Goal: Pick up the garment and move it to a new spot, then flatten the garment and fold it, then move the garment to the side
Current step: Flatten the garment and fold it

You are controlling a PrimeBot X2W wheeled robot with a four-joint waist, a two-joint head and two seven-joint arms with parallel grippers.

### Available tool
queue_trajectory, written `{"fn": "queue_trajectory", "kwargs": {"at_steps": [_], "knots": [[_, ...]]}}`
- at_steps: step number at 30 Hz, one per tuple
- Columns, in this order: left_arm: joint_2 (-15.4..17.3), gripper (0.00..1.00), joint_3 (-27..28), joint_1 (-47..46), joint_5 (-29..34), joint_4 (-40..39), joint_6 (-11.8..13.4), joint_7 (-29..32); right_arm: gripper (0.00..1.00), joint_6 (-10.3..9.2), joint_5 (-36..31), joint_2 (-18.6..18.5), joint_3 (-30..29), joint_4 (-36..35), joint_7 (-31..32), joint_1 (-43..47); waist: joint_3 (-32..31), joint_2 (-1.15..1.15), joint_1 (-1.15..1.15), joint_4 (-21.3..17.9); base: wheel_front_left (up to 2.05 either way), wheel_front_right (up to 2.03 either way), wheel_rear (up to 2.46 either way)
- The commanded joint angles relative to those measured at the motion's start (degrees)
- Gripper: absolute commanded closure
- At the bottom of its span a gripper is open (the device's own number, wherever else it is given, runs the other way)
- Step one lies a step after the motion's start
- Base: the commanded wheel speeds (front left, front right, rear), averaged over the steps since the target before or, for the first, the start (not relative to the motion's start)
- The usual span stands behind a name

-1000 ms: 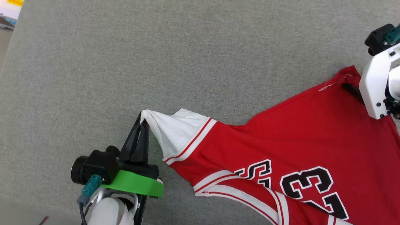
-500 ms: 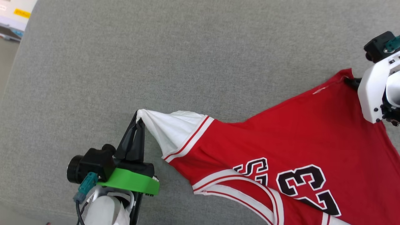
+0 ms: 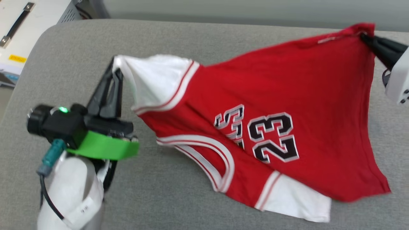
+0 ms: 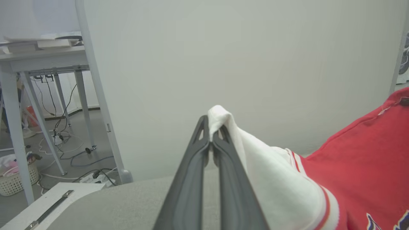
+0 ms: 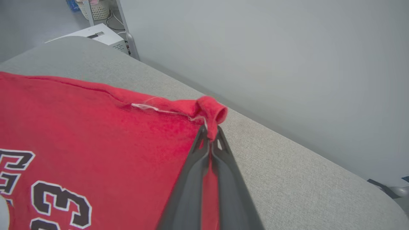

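The garment (image 3: 287, 92), a red jersey shirt with white sleeves and a black "23", hangs stretched between both grippers above the grey cushion. My left gripper (image 3: 115, 65) is shut on the tip of one white sleeve (image 4: 255, 159). At the upper right, my right gripper (image 3: 366, 37) is shut on a red hem corner (image 5: 212, 111). The lower edge and the other white sleeve (image 3: 294, 199) droop onto the cushion.
The grey padded surface (image 3: 191, 198) spreads under the shirt, with its far edge (image 3: 223, 24) near a pale wall. A white cabinet (image 3: 28, 28) stands at the upper left. In the left wrist view a table (image 4: 41, 54), cables and a basket (image 4: 17, 180) stand on the floor.
Both grippers have risen with the garment, lifting it off the cushion. The right gripper closed on the red corner. The head camera tilted up, so the cushion's far edge now shows.
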Motion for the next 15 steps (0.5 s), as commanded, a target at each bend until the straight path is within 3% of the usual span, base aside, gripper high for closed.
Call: {"fn": "queue_trajectory", "kwargs": {"at_steps": [1,15], "knots": [[1.1,1.00,-0.3,-3.0,-0.1,-0.8,-0.2,0.4,1.00,-0.04,-0.4,-0.2,-1.1,-0.5,-1.4,-1.3,-2.0,0.00,0.00,-2.0,0.00,0.00,0.00],[8.9,1.00,-6.1,-30.2,-2.7,-1.4,-0.2,8.3,1.00,-0.04,-7.4,4.2,-14.8,-6.4,-6.3,-3.3,0.6,0.00,0.00,-4.9,0.00,0.00,0.00]]}}
